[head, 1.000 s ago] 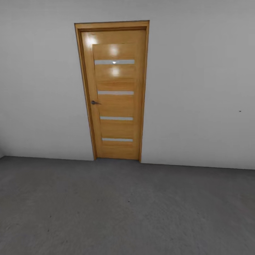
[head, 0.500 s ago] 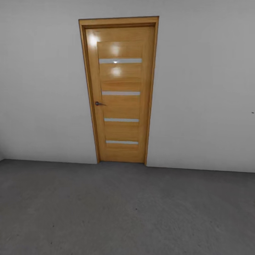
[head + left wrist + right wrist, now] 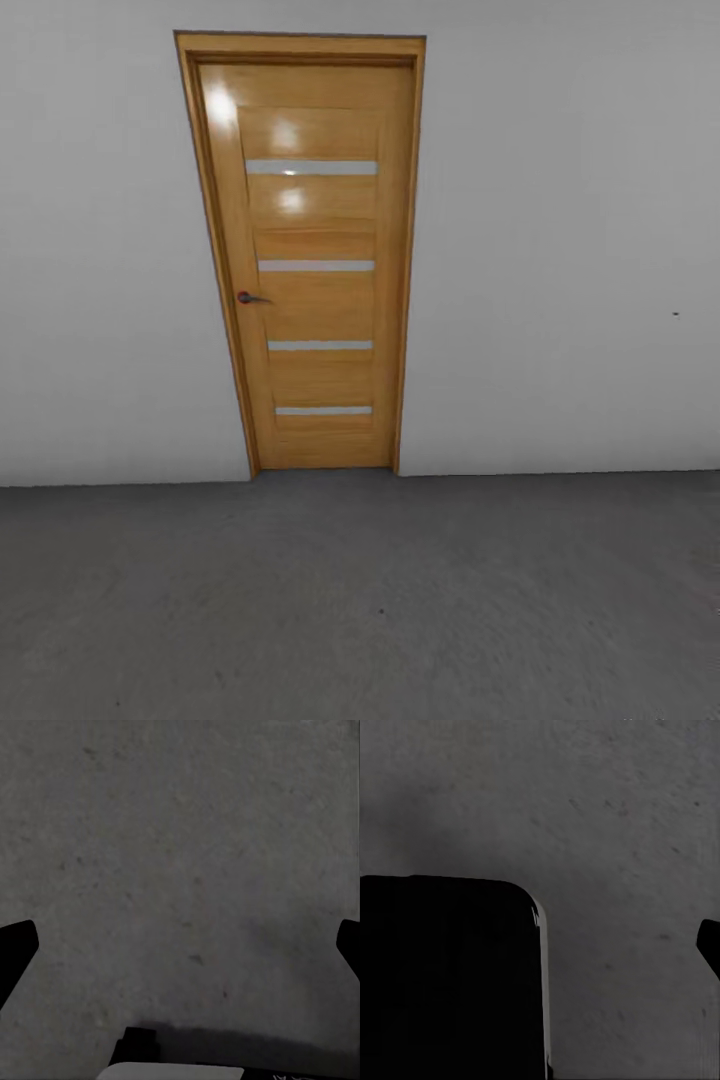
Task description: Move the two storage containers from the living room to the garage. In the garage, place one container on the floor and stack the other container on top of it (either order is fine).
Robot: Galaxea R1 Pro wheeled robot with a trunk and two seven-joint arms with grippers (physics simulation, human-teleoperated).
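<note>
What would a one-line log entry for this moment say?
view: closed wooden door in white wall | ground: grey concrete floor | left gripper: open, empty, above floor

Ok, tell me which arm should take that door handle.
Left, probably. The handle sits at the left edge of the door, left of the head view's centre, and the left tool is open and empty.

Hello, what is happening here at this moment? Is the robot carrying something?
Nothing is being carried. The robot faces a closed wooden door in a white wall, standing on the dark grey concrete floor. The left gripper is open, fingers wide apart with bare floor between them. The right gripper also looks open and empty over the floor. The robot seems to be in transit between steps.
</note>
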